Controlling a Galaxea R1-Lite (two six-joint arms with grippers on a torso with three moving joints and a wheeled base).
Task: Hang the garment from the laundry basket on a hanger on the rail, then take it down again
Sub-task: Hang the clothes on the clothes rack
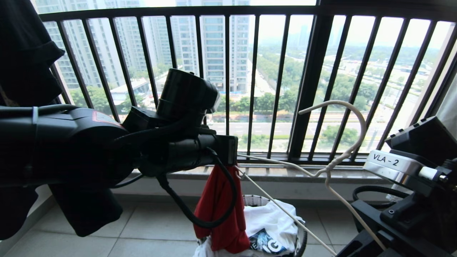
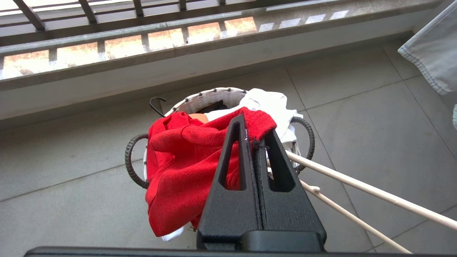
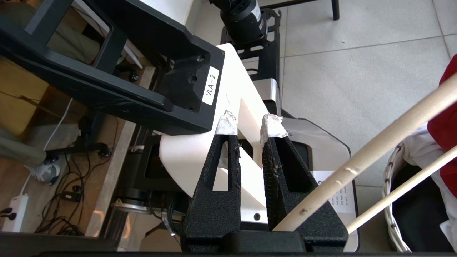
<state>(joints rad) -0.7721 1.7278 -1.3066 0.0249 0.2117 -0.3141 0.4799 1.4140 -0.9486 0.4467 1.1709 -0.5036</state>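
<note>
Garment (image 2: 185, 167) pinched between left jaws

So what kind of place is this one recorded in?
Likely a high-rise apartment balcony used for laundry: a dark barred railing with tower blocks beyond, grey floor tiles, and a laundry basket of clothes.
</note>
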